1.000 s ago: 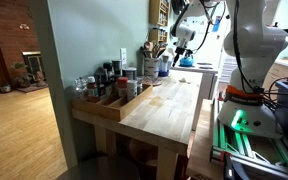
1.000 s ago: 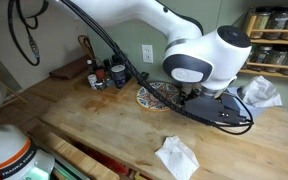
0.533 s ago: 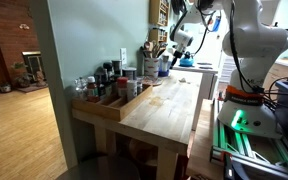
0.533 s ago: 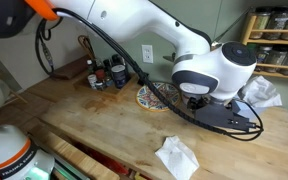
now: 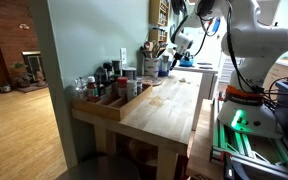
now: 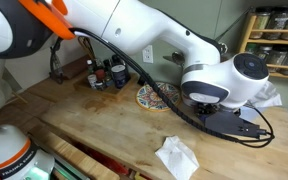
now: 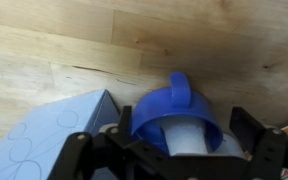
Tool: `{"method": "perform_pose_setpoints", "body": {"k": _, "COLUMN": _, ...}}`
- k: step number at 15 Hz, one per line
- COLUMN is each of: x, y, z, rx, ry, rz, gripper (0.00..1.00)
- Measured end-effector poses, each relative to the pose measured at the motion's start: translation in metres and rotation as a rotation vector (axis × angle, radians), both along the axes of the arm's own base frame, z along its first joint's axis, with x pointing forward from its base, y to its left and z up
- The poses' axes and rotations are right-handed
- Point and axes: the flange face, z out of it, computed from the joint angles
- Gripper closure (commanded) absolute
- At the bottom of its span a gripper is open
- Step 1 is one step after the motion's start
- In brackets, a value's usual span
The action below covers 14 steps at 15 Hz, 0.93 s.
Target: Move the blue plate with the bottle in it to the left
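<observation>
In the wrist view, a pale blue box [image 7: 44, 135] is being shown at the left, lying on the wooden desk [image 7: 134, 40]. Just beside it, to the right, the blue plate [image 7: 174, 100] is being carried by the desk. The bottle [image 7: 189, 135] is being held inside the plate, its whitish body being viewed from above. The gripper [image 7: 164, 140] is being held over the plate with the jaws spread wide apart, one dark finger being seen on each side of the plate. Whether the rim is being touched cannot be told.

In an exterior view, a cluster of jars [image 6: 104, 75] is being shown at the left by the wall. A round patterned mat [image 6: 152, 96] is being seen further right, and a crumpled white tissue [image 6: 176, 158] near the front edge. At the right, the plate is being hidden by the white arm [image 6: 229, 80].
</observation>
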Motion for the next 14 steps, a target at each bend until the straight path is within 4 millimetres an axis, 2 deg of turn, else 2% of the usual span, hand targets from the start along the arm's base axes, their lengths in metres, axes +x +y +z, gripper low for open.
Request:
{"method": "perform_pose_setpoints", "body": {"k": 8, "x": 0.012, "y": -0.005, "z": -0.019, "rx": 0.002, "ry": -0.001, "rz": 0.02, "gripper": 0.0}}
{"method": "perform_pose_setpoints", "body": {"k": 9, "x": 0.013, "y": -0.005, "z": -0.021, "rx": 0.0, "ry": 0.002, "rz": 0.023, "gripper": 0.17}}
{"method": "perform_pose_setpoints", "body": {"k": 14, "x": 0.015, "y": -0.009, "z": -0.025, "rx": -0.017, "ry": 0.024, "rz": 0.047, "gripper": 0.58}}
